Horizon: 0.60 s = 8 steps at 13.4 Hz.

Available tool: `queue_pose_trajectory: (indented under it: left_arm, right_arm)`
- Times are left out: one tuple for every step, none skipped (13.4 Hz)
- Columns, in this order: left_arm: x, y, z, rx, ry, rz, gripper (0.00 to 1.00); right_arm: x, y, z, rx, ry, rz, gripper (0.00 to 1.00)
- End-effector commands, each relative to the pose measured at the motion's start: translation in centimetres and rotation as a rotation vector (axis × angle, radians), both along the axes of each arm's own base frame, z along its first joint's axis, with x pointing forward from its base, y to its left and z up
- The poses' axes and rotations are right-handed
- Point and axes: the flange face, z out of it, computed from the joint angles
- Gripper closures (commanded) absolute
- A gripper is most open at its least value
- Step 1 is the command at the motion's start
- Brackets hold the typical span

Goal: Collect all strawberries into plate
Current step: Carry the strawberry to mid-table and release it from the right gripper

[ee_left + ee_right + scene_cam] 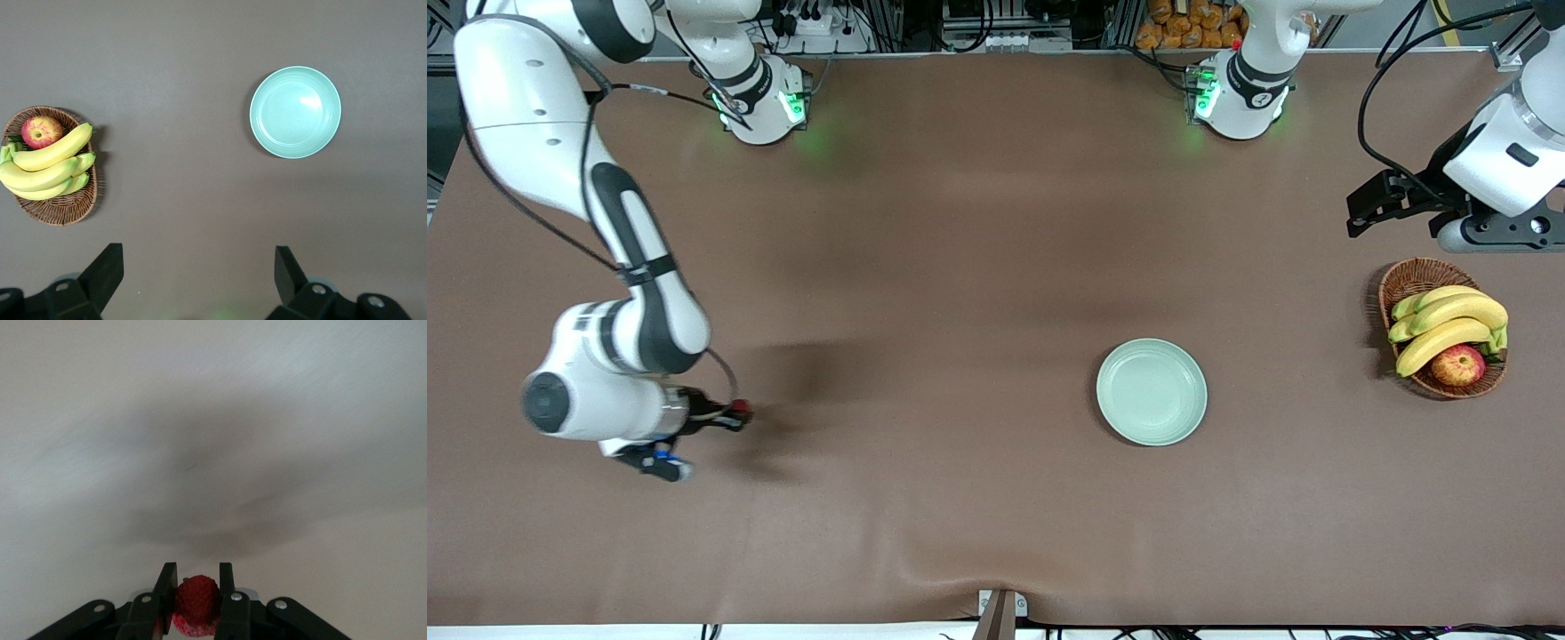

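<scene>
While right end effector [734, 416] grips strawberry [196, 603] | plate [1152, 392] bare

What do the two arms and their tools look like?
Both arms are glossy white with rounded links and black joint bands, black cables trailing along them, green lights at the bases. The right tool and left tool are black two-finger claws; the right carries a small blue part.

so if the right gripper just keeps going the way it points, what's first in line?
Probably the table top, as far as can be seen. The right gripper, shut on a strawberry, points nearly straight down at bare table, though height is unclear.
</scene>
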Motion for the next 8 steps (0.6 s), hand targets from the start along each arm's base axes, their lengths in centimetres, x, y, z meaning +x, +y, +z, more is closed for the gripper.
queue_pose_trajectory:
  left_arm:
    - [-0.3, 0.1, 0.9, 0.022, -0.021, -0.001, 0.00]
    - [-0.4, 0.1, 1.0, 0.022, -0.023, -0.001, 0.00]
    - [-0.4, 0.1, 1.1, 0.022, -0.023, -0.001, 0.00]
    - [-0.5, 0.0, 1.1, 0.022, -0.023, -0.003, 0.00]
    - [-0.6, 0.0, 1.2, 0.022, -0.021, -0.003, 0.00]
    - [-0.8, 0.0, 1.5, 0.022, -0.023, -0.004, 0.00]
    - [-1.3, 0.0, 1.9, 0.024, -0.017, -0.002, 0.00]
    - [-1.7, 0.1, 2.0, 0.027, -0.007, -0.002, 0.00]
  right_arm:
    - [-1.3, 7.2, 0.5, 0.006, 0.049, -0.114, 1.00]
    - [-2.0, 10.2, 0.6, -0.004, 0.058, -0.130, 1.00]
    - [-2.8, 12.5, 0.4, -0.014, 0.070, -0.144, 1.00]
    - [-3.8, 14.7, -0.1, -0.027, 0.088, -0.148, 1.00]
    - [-4.8, 17.0, -0.5, -0.037, 0.103, -0.161, 1.00]
    - [-6.1, 20.1, -0.5, -0.052, 0.120, -0.192, 1.00]
    - [-7.6, 23.2, -0.4, -0.046, 0.145, -0.228, 1.00]
    - [-8.9, 25.7, -0.4, -0.036, 0.165, -0.241, 1.00]
